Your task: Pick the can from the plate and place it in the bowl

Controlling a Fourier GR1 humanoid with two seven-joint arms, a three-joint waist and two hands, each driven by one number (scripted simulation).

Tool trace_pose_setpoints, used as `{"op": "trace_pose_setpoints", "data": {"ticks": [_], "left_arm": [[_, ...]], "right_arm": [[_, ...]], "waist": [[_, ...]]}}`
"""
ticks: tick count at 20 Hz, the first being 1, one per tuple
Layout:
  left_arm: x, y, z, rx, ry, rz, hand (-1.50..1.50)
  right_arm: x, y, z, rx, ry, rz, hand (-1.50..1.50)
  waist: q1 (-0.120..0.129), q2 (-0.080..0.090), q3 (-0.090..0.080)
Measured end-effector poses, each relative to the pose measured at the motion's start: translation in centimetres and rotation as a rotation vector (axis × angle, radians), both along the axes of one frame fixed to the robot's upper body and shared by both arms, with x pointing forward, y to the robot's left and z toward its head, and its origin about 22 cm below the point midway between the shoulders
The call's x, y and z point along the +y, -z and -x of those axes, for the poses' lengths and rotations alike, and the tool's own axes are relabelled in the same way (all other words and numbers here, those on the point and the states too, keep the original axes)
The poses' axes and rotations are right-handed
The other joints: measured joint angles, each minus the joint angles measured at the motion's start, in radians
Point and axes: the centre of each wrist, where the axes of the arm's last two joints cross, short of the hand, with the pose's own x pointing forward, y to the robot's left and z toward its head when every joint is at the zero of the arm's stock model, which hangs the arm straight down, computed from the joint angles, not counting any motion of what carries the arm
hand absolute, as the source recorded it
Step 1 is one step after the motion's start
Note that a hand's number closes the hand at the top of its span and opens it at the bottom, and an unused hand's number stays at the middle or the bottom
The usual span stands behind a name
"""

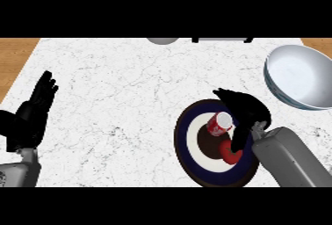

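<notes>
On the plate (194, 151), near the right side of the marbled desk (130, 96), the red can (219, 123) stands a little tilted with its pale top showing, so the task is at an early stage: nothing has been carried to the bowl (299, 77) yet. The right hand (243, 110) hangs over the plate just beside the can, fingers stretched out beyond its far side and thumb reaching down past it; it seems to be closing but I cannot tell whether it has hold of the can. A second red object (229, 151) lies on the plate below the thumb. Grasping, lifting and carrying across to the bowl at the upper right remain. The left hand (32, 116) rests open at the left edge, holding nothing.
</notes>
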Motion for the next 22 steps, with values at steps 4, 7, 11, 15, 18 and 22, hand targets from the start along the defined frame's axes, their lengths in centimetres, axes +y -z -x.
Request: {"op": "trace_pose_setpoints", "data": {"ticks": [4,7,11,15,18,22], "left_arm": [[0.4,-0.2,-0.4,-0.004,0.007,-0.001,0.00],[0.3,-0.3,-0.6,-0.004,0.004,0.000,0.00],[0.1,-0.3,-0.6,-0.001,0.003,-0.004,0.00],[-0.1,-0.6,-0.6,-0.004,0.006,-0.004,0.00],[0.0,-0.7,-0.1,-0.005,0.002,-0.001,0.00],[0.2,-0.6,-0.1,-0.004,0.007,-0.001,0.00]], "right_arm": [[-0.1,1.4,0.5,0.014,0.006,0.003,-1.50],[-0.1,2.3,0.5,0.020,0.010,-0.002,-1.50],[0.0,2.8,0.1,0.006,0.023,-0.001,-1.50],[0.2,3.4,-0.9,0.006,0.035,0.002,-1.50],[0.8,4.3,-1.3,0.045,0.030,-0.014,1.50],[1.4,5.4,-1.8,0.063,-0.012,-0.039,1.50]], "waist": [[-0.001,0.000,0.000],[-0.001,0.000,0.000],[0.000,0.000,0.000],[0.001,-0.001,-0.001],[0.002,-0.002,-0.002],[0.004,-0.003,-0.003]]}}
